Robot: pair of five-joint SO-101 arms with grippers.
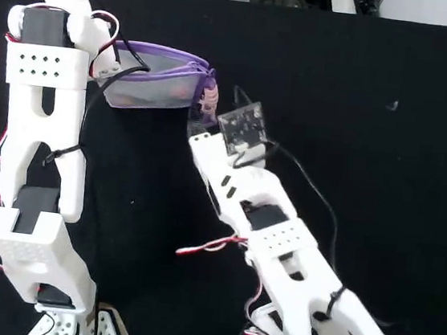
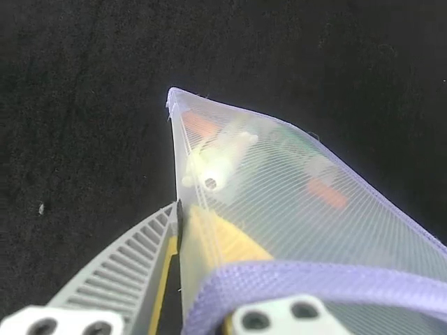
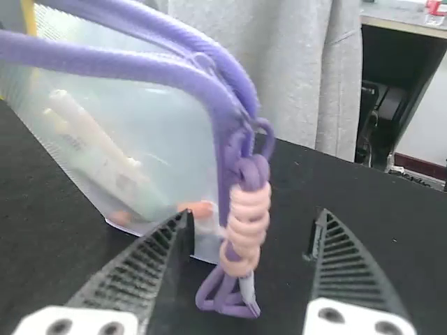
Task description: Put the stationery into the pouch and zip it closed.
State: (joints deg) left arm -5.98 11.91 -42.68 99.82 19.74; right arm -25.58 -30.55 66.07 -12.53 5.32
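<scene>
The mesh pouch (image 1: 154, 85) with purple zip edges hangs above the black table, and several pens and other stationery (image 2: 222, 157) lie inside it. My left gripper (image 1: 104, 68) is shut on the pouch's end, the mesh pinched between its fingers (image 2: 126, 269). At the pouch's other end a pink and purple pull cord (image 3: 246, 222) hangs from the zip slider (image 3: 246, 136). My right gripper (image 3: 255, 218) is open, one finger on each side of that cord without touching it. The two purple edges (image 3: 133, 59) run apart along the top.
The black table cloth (image 1: 359, 110) spreads to the right and behind the pouch. A grey curtain (image 3: 314, 63) and dark furniture stand beyond the table's far edge. Red and white cables (image 1: 206, 245) trail beside the right arm.
</scene>
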